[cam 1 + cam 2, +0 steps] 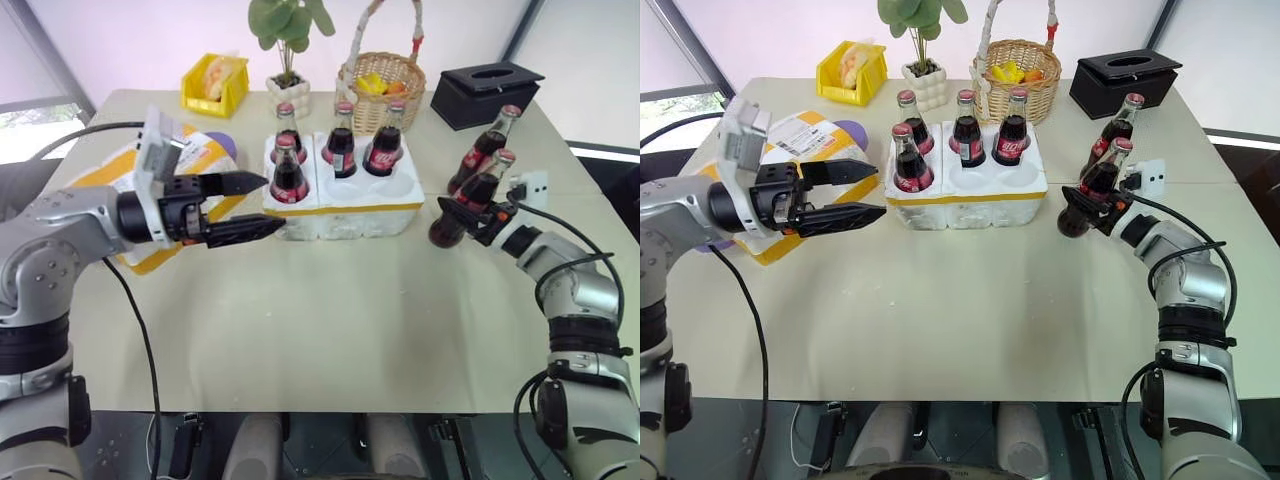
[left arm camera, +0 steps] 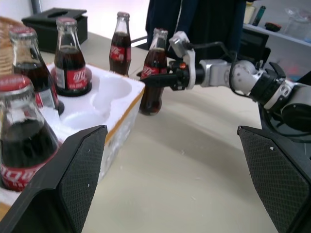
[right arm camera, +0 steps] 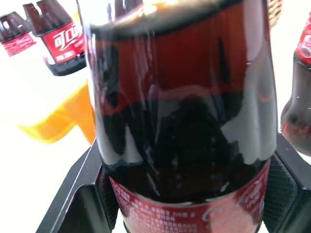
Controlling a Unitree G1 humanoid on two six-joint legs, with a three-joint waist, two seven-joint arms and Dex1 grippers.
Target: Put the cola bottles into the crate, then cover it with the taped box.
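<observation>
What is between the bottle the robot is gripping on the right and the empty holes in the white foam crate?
Nothing visible. The right gripper is shut on a cola bottle, and only bare table separates it from the crate, whose two empty holes face that side.

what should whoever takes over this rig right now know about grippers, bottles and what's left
Left gripper: open, empty, beside the low white styrofoam crate.
Right gripper: shut on a small glass cola bottle standing on the table, right of the crate.
Done: four bottles in crate.
Left: held bottle, one more behind it, two holes free; then cover with the yellow-taped white box, left of the crate.
</observation>
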